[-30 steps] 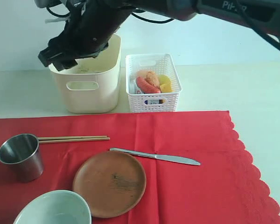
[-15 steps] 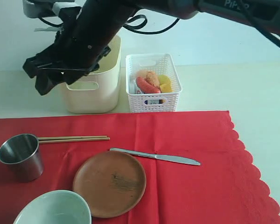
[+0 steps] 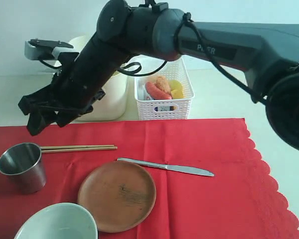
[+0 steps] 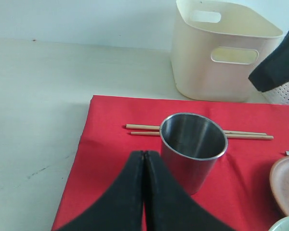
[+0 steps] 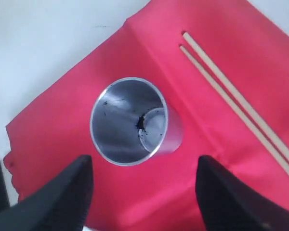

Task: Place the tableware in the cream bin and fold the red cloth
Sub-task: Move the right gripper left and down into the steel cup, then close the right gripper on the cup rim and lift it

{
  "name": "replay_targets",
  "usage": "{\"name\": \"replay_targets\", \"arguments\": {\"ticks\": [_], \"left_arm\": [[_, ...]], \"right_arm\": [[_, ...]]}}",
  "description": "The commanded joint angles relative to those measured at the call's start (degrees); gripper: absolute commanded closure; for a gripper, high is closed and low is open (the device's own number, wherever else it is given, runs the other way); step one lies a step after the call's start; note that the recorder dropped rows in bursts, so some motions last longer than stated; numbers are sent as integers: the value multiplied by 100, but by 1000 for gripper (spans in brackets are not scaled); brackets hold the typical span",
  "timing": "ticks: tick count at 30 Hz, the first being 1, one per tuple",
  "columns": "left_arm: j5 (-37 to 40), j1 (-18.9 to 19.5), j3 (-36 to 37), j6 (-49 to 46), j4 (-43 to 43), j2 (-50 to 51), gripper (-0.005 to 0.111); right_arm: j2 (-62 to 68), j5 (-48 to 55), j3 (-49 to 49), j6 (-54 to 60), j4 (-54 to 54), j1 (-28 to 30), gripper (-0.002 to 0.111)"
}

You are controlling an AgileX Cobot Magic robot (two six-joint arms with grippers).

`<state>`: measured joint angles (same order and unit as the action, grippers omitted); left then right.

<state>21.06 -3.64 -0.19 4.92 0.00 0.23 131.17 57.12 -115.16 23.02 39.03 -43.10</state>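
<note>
The red cloth [image 3: 204,199] lies flat, bearing the steel cup [image 3: 21,167], the chopsticks [image 3: 79,147], the brown plate [image 3: 117,195], the pale green bowl [image 3: 57,224] and the knife [image 3: 167,167]. My right gripper [image 3: 47,122] has reached across to the left and hangs open above the cup [image 5: 132,120], its fingers empty and clear of the rim. My left gripper [image 4: 144,153] is shut and empty, held well above the table, outside the exterior view. The cream bin [image 4: 221,53] stands behind the cloth, mostly hidden by the right arm in the exterior view. No spoon shows.
A white lattice basket [image 3: 164,84] with foods stands right of the cream bin [image 3: 114,97]. The right arm stretches diagonally over both containers. The cloth's scalloped edge [image 3: 269,179] runs down the right side, with bare pale table beyond it.
My right gripper has come away from above the cream bin, moving down and to the left until it hangs over the steel cup. Nothing on the cloth has moved.
</note>
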Motion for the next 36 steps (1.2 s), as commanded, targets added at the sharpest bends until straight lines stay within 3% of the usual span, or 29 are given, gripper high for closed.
{"name": "replay_targets", "arguments": {"ticks": [1, 5, 12, 23, 28, 30, 31, 32, 36], "left_arm": [[-59, -34, 19, -11, -71, -23, 107], [-59, -34, 19, -11, -71, -23, 107], [-59, -34, 19, -11, -71, -23, 107], [-59, -34, 19, -11, -71, -23, 107], [-59, -34, 19, -11, -71, -23, 107], [-59, -34, 19, -11, -71, -23, 107], [-59, -34, 19, -11, -71, -23, 107], [-59, -34, 19, -11, -71, -23, 107], [-59, -34, 19, -11, -71, -23, 107]], "right_arm": [[63, -88, -28, 418, 119, -312, 49], [112, -539, -28, 298, -582, -630, 49], [287, -1292, -28, -1070, -2525, -1046, 49], [516, -1595, -28, -1437, -2735, -1091, 51], [605, -1653, -28, -1480, -2735, -1091, 70], [619, -1653, -28, -1480, -2735, -1091, 99], [619, -1660, -28, -1480, -2735, -1091, 104], [619, -1675, -28, -1480, -2735, -1091, 108], [432, -1644, -87, -1480, -2746, -1091, 108]]}}
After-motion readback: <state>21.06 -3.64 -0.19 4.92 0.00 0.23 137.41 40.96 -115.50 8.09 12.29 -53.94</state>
